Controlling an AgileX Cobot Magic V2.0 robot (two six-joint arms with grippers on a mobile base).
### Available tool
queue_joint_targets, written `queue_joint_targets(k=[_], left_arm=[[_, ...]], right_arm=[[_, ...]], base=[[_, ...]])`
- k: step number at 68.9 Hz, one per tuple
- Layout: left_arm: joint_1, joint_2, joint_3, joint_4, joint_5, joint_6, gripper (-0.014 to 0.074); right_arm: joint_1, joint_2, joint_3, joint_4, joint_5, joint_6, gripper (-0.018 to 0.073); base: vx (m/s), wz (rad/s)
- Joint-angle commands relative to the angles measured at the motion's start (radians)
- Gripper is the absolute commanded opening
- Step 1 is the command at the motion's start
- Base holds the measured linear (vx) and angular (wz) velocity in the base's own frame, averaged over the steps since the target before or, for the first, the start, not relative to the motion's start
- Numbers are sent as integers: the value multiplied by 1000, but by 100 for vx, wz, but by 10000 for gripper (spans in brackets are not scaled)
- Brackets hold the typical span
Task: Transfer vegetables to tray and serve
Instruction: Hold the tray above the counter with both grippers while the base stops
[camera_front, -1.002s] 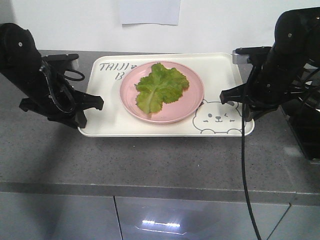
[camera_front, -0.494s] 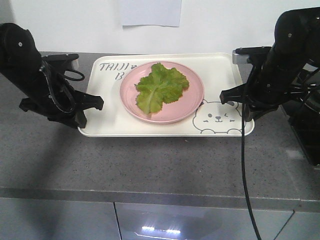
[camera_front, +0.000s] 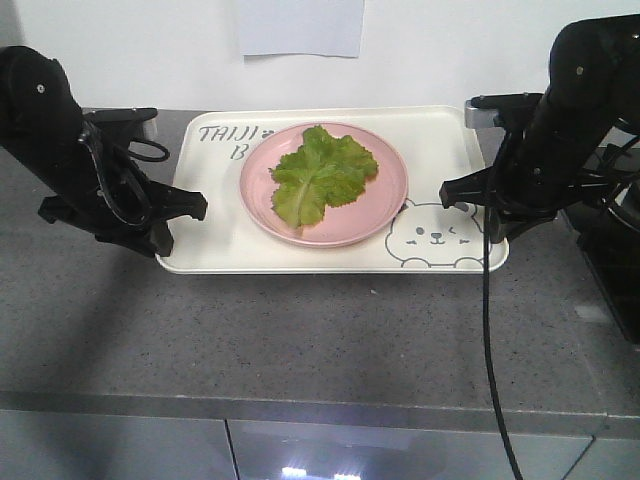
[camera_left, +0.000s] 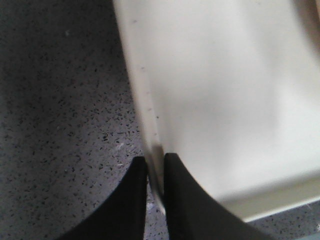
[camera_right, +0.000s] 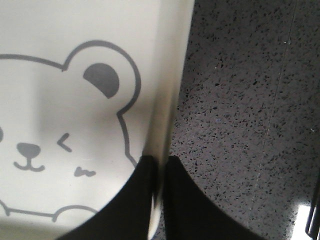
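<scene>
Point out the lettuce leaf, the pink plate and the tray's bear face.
lettuce leaf (camera_front: 322, 172): front view, its pale central rib.
pink plate (camera_front: 390, 198): front view, bare right rim.
bear face (camera_front: 436, 237): front view, nose, on the tray (camera_front: 215, 250).

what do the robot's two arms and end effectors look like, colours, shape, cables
Both arms are matte black with bulky rounded housings and small silver screws. The left end effector and right end effector each end in two slim black fingers that curve and taper toward their tips. A thin black cable loops beside the left arm; another hangs from the right arm down past the counter edge. No markings are readable.
</scene>
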Motion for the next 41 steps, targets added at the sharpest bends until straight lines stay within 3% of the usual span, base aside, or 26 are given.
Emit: queue_joint_targets(k=[1,41], left_arm=[[-18,-63,-39,-73,-49,26,-6],[-18,-63,-39,-73,-49,26,-6]], right_arm=[[6,-59,-27,25,-52,-26,-8],[6,-59,-27,25,-50,-26,-8]], base=[[4,-1],[4,-1]])
